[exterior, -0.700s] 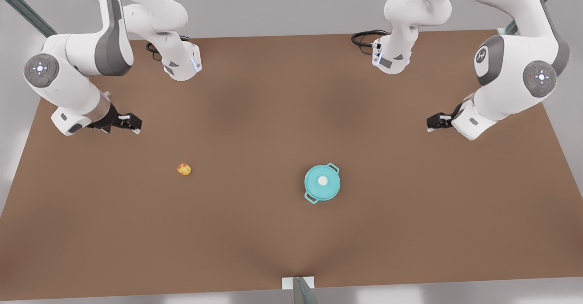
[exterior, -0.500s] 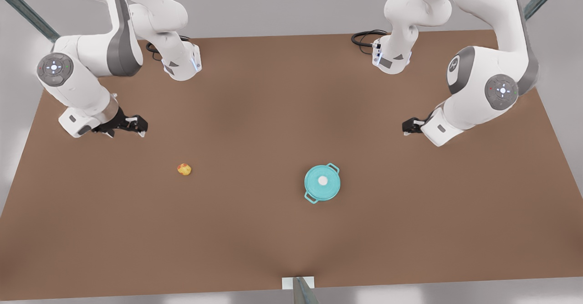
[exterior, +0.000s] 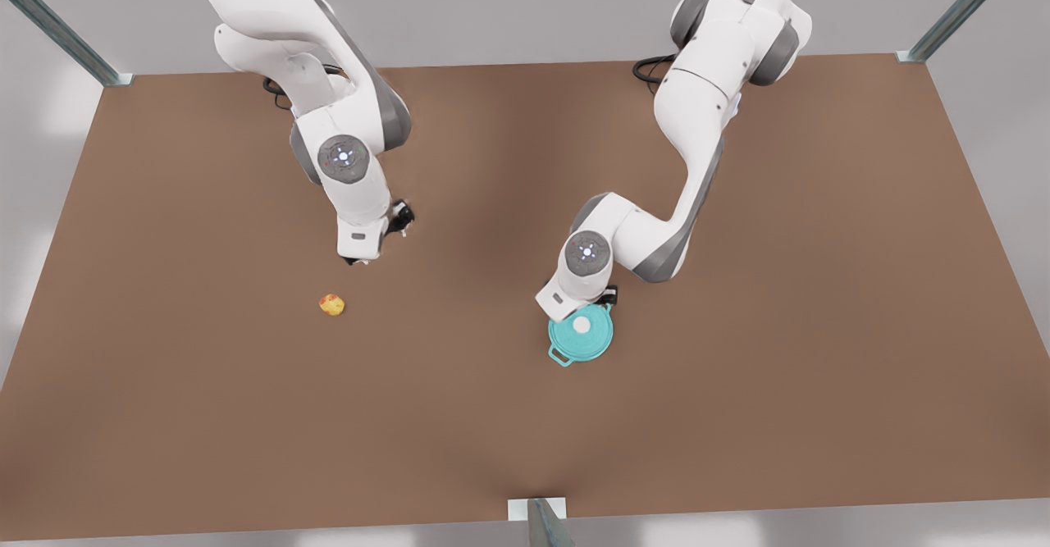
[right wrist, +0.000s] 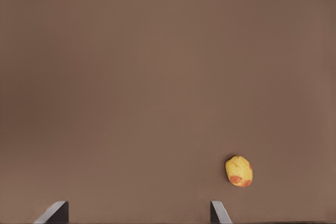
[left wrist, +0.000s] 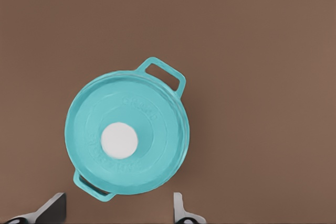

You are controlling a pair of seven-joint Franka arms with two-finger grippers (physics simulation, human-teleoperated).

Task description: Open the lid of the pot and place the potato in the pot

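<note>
While the brown table (exterior: 738,416) spreads bare around them, two white arms reach in from its far edge. At the front view's right, the left arm bends down so that its wrist overlaps the far rim of the pot (exterior: 560,356), hiding one loop handle in that view. At the front view's left, the right arm hangs above open tabletop, its wrist a little beyond the potato (exterior: 331,304).

Black cables (exterior: 656,67) coil by each arm's base, and metal posts (exterior: 49,22) stand at the table's far corners.

The teal pot sits on the table right of centre in the front view, with the pot lid (left wrist: 127,140) closed flat on it and the white knob (left wrist: 119,140) at the middle. The left gripper (left wrist: 118,211) hovers beside the pot, fingers spread wide, nothing between them.

The right gripper (right wrist: 137,212) is likewise spread apart and empty above the table, with the potato near one fingertip, lying alone and well apart from the pot.
</note>
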